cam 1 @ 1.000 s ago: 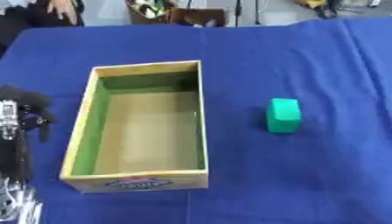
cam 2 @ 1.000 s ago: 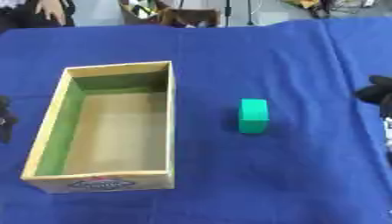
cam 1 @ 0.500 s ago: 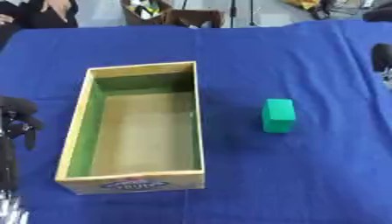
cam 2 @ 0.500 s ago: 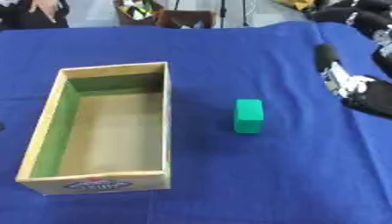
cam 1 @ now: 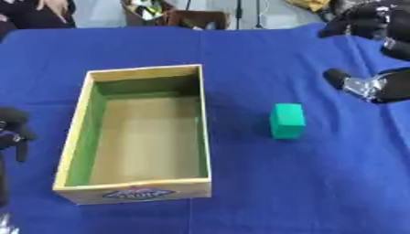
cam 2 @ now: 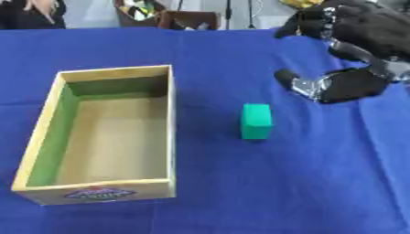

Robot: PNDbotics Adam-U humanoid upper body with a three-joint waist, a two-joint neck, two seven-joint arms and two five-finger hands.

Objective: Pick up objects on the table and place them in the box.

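We judge the green block [cam 2: 257, 120], standing alone on the blue worktop [cam 2: 320, 183] just right of the empty box [cam 2: 48, 119], light and rigid, best pinched across its long flat sides by our right robot hand [cam 2: 352, 50], which hovers spread above it.

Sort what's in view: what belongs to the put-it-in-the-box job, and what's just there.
Job:
green block, on the cloth right of the box
wooden box, nothing in it
right hand, open, above and right of the block

Just there:
left hand, at the left edge
blue tablecloth
clutter beyond the far edge
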